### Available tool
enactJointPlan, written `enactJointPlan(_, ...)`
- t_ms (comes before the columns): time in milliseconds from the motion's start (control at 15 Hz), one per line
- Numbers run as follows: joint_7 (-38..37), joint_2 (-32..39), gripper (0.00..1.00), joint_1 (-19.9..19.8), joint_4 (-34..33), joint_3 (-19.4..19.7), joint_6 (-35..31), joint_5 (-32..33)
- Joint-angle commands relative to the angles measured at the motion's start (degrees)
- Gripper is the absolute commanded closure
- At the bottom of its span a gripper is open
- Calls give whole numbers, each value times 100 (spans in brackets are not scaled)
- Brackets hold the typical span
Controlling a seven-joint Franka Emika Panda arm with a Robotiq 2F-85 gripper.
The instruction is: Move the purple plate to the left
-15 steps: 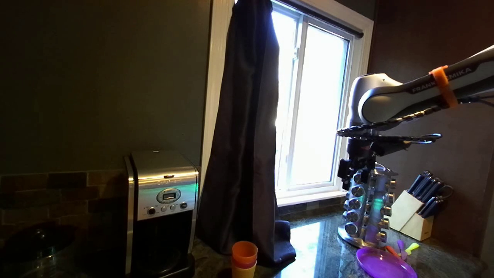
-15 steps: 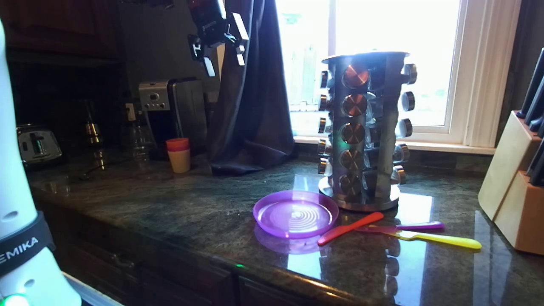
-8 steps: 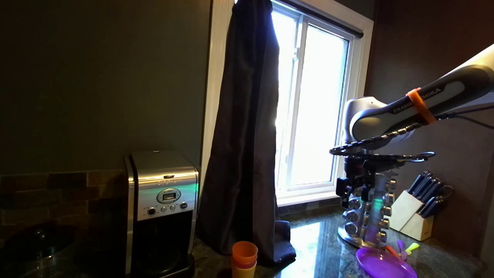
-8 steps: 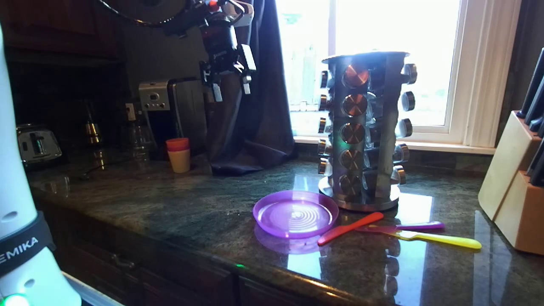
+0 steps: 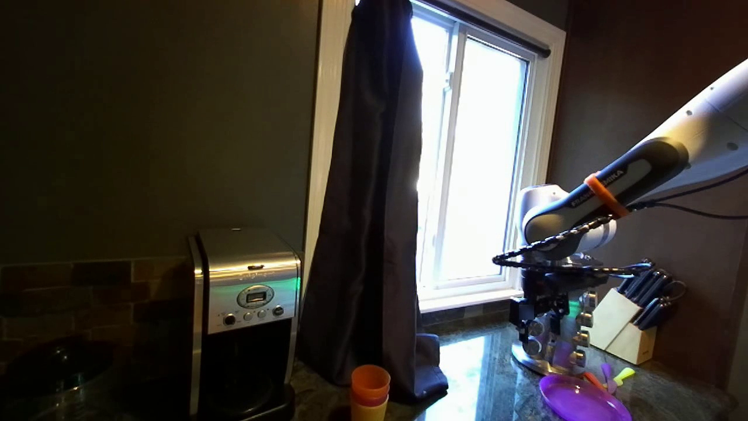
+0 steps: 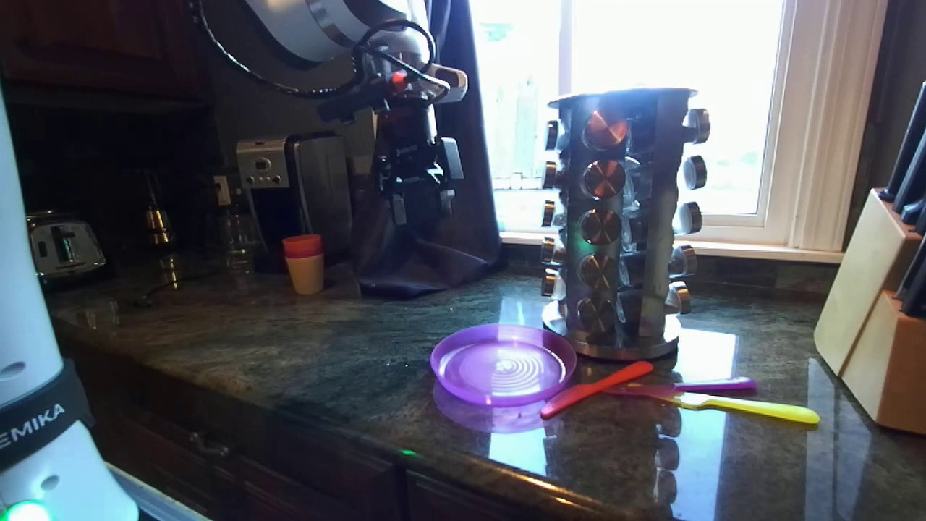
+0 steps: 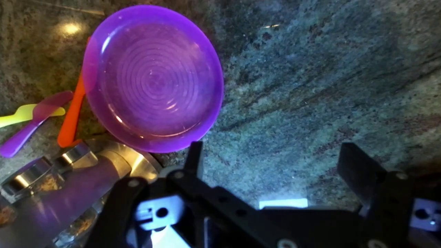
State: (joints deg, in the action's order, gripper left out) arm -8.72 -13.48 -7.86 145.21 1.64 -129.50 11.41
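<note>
your purple plate (image 7: 155,79) lies flat on the dark counter (image 6: 325,347), right side up, its ringed floor catching light. in the wrist view its rim hangs over part of the orange knife (image 6: 597,389); you can't tell whether they touch. in an exterior view, to the right of that, the purple knife (image 6: 716,385) crosses the yellow knife (image 6: 756,409). far and right of the plate, just beside it, the spice rack (image 6: 660,231) holds metal-capped jars (image 7: 36,177), some showing brownish contents. your gripper (image 6: 423,206) hangs well above the counter, its fingers (image 7: 194,158) spread wide with bare counter between them. farther right, the knife block (image 6: 861,289) holds dark-handled knives (image 5: 653,287). well to the left and far back, an orange cup (image 6: 302,243) sits in a pink cup (image 6: 302,253), nested in turn in a cream cup (image 6: 305,276). the coffee maker (image 6: 318,188) stands near them, its inside too dark to make out.
</note>
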Motion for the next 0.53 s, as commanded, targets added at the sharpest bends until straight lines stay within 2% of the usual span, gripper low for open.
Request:
enactJointPlan(0,-270,523,0,-45,-23,152,-289,-90)
enactJointPlan(467,-1005,1219,0,-107,-99,352,-779,-12)
